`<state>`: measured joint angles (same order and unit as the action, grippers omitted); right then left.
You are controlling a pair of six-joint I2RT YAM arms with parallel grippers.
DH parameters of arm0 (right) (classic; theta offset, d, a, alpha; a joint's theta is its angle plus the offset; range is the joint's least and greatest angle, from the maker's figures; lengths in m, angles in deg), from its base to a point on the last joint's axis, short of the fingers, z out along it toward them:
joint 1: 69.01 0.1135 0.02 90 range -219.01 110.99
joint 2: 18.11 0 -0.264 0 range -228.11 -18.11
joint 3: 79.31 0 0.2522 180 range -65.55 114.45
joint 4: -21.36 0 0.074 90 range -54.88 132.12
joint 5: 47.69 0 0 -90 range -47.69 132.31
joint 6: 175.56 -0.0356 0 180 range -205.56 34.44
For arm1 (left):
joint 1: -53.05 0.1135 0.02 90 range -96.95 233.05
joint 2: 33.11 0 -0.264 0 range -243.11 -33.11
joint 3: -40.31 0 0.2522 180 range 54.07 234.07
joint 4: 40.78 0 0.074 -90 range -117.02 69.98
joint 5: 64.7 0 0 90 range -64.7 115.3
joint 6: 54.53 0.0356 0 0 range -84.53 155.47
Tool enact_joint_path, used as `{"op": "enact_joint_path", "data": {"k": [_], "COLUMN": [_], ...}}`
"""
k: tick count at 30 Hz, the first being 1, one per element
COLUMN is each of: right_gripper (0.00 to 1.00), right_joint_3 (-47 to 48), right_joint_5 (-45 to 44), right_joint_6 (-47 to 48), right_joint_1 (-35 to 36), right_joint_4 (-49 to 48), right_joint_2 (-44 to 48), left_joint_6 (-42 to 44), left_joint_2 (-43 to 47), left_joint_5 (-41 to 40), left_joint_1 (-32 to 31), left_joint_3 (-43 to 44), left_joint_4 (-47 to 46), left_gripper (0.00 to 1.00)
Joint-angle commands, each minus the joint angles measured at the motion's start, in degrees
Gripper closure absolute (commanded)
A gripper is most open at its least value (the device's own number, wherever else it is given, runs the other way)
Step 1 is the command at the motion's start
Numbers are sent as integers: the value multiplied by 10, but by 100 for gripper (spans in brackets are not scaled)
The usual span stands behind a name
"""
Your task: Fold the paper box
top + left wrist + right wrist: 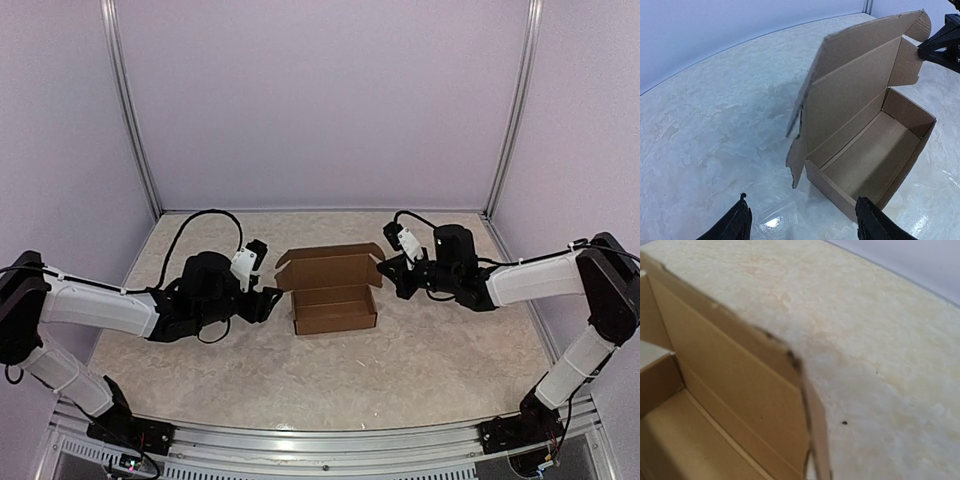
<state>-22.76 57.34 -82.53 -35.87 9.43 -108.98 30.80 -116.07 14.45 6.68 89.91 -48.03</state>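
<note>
A plain brown paper box (335, 300) was seen standing near the middle of a pale marbled table (200, 370), between the two grippers. Its shallow rectangular tray was already formed, with the walls upright and the inside bare. The lid (328, 267) was raised along the far edge, roughly upright, with a small flap bent forward at each end. In the left wrist view the box (865, 150) was shown from its left end, where the near lid flap hung down with a ragged edge. The left arm (100, 310) was bent at a high elbow by the left wall, its base at the near left corner, the forearm pointed to the right. The left gripper (268, 302) was held just beside the box's left end, apart from it. Its jaws were spread wide, and the two dark fingertips (742, 222) were seen at the bottom of its own view with nothing between them. The right arm (540, 280) was bent at a high elbow by the right wall, the forearm reaching leftward. The right gripper (388, 272) was held at the lid's right flap. Whether its jaws were pinching that flap or only near it could not be told, since only cardboard (715, 405) and table were shown close up in its wrist view. Lilac walls (320, 100) enclosed the table.
</note>
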Motion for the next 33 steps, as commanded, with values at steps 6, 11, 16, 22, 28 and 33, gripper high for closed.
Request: {"op": "enact_joint_path", "data": {"k": [6, 11, 16, 22, 28, 33], "right_gripper": [100, 100, 100, 100, 100, 100], "right_joint_3": [-16, -29, -37, -41, -45, -46], "right_joint_5": [-21, -18, -15, -4, 4, 7], "right_joint_6": [-29, -27, -25, -19, -8, -4], "right_joint_1": [14, 16, 16, 17, 18, 19], "right_joint_4": [36, 28, 23, 18, 13, 13], "right_joint_2": [28, 37, 43, 48, 54, 55], "left_joint_6": [30, 20, 18, 28, 24, 35], "left_joint_2": [-9, -23, -38, -58, -87, -114], "left_joint_5": [83, 128, 187, 239, 279, 300], "left_joint_1": [44, 82, 113, 127, 150, 154], "left_joint_3": [-16, 11, 14, 36, 63, 96], "left_joint_4": [-54, -39, -69, -73, -85, -75], "left_gripper": [30, 33, 35, 38, 41, 44]}}
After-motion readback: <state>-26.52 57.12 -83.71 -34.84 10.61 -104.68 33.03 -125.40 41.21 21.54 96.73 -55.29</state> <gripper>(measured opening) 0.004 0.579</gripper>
